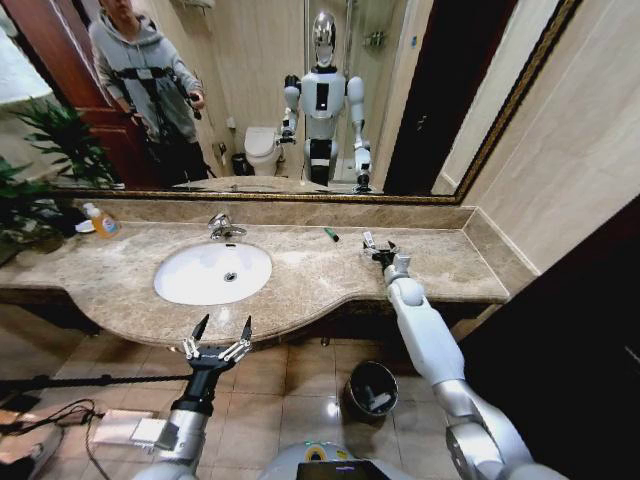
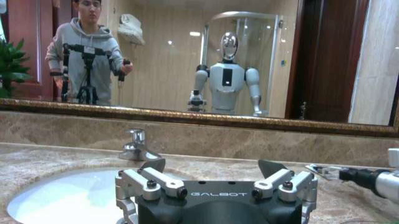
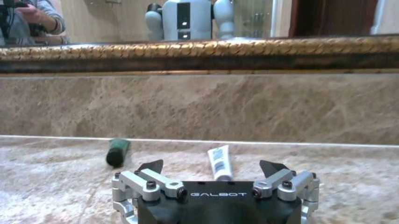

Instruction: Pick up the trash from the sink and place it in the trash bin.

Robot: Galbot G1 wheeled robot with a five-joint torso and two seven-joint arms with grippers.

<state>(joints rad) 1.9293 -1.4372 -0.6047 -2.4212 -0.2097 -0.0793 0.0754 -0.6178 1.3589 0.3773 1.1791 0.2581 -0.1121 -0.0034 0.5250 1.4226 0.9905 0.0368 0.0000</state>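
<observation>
The white oval sink [image 1: 195, 285] is set in the marble countertop, with nothing showing in its basin [image 2: 56, 198]. On the counter to its right lie a short green stick [image 1: 331, 234] [image 3: 117, 151] and a small white tube [image 1: 368, 239] [image 3: 219, 162]. My right gripper [image 1: 379, 251] [image 3: 212, 168] hovers low over the counter just short of the tube, open, with the tube lying in line between its fingers. My left gripper [image 1: 220, 335] [image 2: 212, 165] is open and holds nothing, at the counter's front edge before the sink. The black trash bin [image 1: 352, 385] stands on the floor below, with something pale inside.
A chrome faucet [image 1: 225, 228] [image 2: 136, 145] stands behind the sink. A yellow-orange soap bottle [image 1: 102, 222] and a plant [image 1: 40, 170] are at the far left. The mirror and the marble backsplash [image 3: 199, 107] close off the back. Cables [image 1: 60, 415] lie on the floor at left.
</observation>
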